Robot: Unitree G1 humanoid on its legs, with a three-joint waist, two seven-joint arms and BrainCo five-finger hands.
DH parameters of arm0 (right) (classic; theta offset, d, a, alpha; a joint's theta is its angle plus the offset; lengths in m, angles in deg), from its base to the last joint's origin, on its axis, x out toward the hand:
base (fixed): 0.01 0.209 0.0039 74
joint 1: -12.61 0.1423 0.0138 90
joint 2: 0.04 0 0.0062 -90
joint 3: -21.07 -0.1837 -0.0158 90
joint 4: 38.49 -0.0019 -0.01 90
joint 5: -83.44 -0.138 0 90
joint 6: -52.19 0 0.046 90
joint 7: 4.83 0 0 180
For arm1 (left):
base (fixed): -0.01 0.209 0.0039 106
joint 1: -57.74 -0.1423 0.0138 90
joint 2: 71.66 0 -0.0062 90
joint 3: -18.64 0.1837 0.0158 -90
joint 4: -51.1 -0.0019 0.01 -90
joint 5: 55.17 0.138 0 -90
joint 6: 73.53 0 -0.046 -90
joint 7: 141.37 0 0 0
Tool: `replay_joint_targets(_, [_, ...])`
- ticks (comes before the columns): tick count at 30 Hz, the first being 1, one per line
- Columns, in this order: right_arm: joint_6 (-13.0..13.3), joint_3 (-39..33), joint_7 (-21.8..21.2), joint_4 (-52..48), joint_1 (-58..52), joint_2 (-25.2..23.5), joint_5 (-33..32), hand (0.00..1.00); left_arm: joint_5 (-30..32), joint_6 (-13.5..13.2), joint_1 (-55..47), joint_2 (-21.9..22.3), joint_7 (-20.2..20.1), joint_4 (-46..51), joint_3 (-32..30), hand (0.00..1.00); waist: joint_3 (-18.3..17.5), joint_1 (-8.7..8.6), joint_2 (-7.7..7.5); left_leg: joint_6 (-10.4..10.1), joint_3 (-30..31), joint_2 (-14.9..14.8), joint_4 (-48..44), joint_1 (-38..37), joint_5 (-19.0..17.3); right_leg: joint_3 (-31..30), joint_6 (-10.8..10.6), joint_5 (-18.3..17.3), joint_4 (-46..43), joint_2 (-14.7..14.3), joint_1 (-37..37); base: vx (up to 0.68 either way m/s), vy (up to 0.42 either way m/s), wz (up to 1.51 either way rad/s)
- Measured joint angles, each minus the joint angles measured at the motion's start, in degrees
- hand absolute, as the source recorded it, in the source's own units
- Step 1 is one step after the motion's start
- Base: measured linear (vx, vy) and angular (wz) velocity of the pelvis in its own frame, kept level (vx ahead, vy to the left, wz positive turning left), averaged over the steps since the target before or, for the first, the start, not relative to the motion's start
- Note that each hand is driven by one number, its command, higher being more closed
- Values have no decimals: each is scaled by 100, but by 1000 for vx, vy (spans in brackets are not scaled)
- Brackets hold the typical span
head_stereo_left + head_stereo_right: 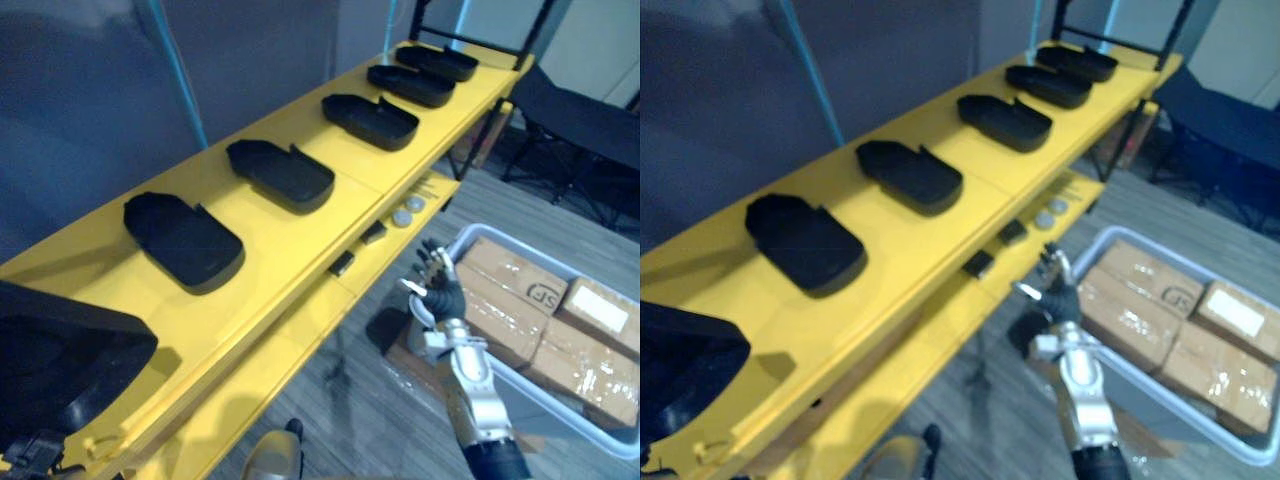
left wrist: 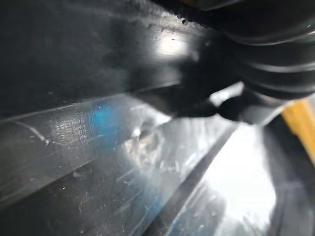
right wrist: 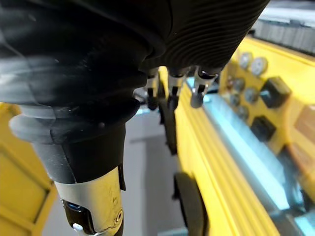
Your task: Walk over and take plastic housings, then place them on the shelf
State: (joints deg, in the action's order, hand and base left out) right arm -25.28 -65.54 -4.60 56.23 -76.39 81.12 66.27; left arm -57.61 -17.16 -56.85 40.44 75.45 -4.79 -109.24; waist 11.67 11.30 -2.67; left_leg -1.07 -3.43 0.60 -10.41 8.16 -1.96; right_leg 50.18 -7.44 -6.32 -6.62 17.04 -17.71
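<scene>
Black plastic housings [image 1: 185,240] are laid in a single row along the top of the yellow shelf [image 1: 270,265]. Each is set flat with its open side up and well apart from the next, so that any one can be put down or lifted without disturbing a neighbour. Five are counted, running toward the far end.

A sixth, the nearest housing [image 1: 60,370], is seen over the near end of the shelf. It is being carried by the left hand. In the left wrist view a dark, scratched plastic surface is pressed close against the left hand [image 2: 268,49]. The fingers of that hand are closed on the part. It is judged that this housing is being brought to the vacant near spot, which would continue the spacing of the row.

The right hand [image 1: 440,295] is held low in front of the shelf, beside its lower ledge [image 1: 385,255]. Its fingers [image 3: 170,91] are loosely extended and nothing is held in them. It is probably kept there so that small black blocks [image 1: 342,263] and round discs [image 1: 402,218] on the ledge are not knocked. Just beside it on the floor a pale crate [image 1: 565,425] is packed with taped cardboard boxes [image 1: 510,290].
</scene>
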Motion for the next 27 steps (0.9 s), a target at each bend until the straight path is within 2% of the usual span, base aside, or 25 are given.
replay_joint_targets(2, [23,-47,-36,-91,-125,-4,105,0,1,-16,398,-163,-303,264,400,100,60,-138,-77,40,376,154,32,162,177,-726,436,-515,-519,-16,209,-89,25,115])
replay_joint_targets(3, [32,-62,-26,-178,-199,10,159,0,14,-33,520,-222,-394,321,524,100,90,-234,-125,41,523,233,65,184,226,-997,432,-498,-616,-15,222,-35,45,133])
replay_joint_targets(4, [102,-98,-29,-227,-297,31,231,0,9,-73,688,-362,-538,345,745,100,99,-334,-135,41,647,269,167,186,376,-1325,341,-445,-860,0,299,-10,45,111])
replay_joint_targets(6, [271,-111,-38,-216,-328,80,242,0,0,-76,953,-748,-841,404,1022,100,113,-418,-172,4,767,234,482,178,696,-1727,314,-445,-1340,28,561,10,4,84])
replay_joint_targets(9, [660,-111,-54,-149,68,165,523,0,1,19,993,-891,-1110,390,1241,100,193,-389,-167,23,573,221,595,189,829,-1728,154,-571,-1546,200,784,25,-51,-15])
replay_joint_targets(10, [861,-113,-46,-129,303,230,655,0,-9,45,993,-890,-1133,386,1320,100,284,-380,-113,23,419,192,581,189,829,-1737,69,-622,-1421,206,797,7,-61,-58])
replay_joint_targets(12, [1104,-111,-46,-126,673,395,759,0,-127,36,1038,-890,-1221,385,1445,100,523,-348,2,-16,222,115,562,216,857,-1751,-93,-723,-1335,204,891,-74,-73,-67])
replay_joint_targets(14, [1295,-128,-16,-125,988,571,897,0,-142,-3,1205,-900,-1218,352,1575,100,721,-362,110,-40,89,11,392,518,878,-1764,-225,-918,-1415,195,1205,-156,-68,-46])
replay_joint_targets(15, [1408,-185,4,-116,1133,667,1036,0,-145,-73,1392,-876,-1217,237,1668,100,939,-404,226,-80,95,-38,298,661,908,-1774,-251,-1022,-1612,196,1382,-189,-43,-16])
replay_joint_targets(16, [1427,-219,59,-108,1191,692,1178,0,-139,-91,1538,-880,-1214,151,1674,100,1167,-438,256,-108,89,-83,236,721,930,-1853,-196,-1165,-1905,257,1571,-239,-24,-12])
replay_joint_targets(18, [1476,-205,138,-72,1148,680,1367,0,-90,-121,1648,-882,-1132,21,1684,100,1392,-466,194,-131,66,-83,151,775,942,-1931,-151,-1397,-2374,408,1794,-204,-24,-2])
replay_joint_targets(22, [1638,-211,411,66,1134,658,1526,0,-81,-121,1644,-878,-833,-270,1768,100,1529,-546,180,-156,111,-73,-95,932,928,-1945,-105,-1588,-2819,562,1975,-80,-26,7])
replay_joint_targets(27, [2035,-307,628,29,718,272,1446,0,349,-131,1306,-784,-550,-326,1830,100,1536,-558,189,-129,135,55,-625,766,513,-1847,-206,-1755,-2882,699,1518,9,13,5])
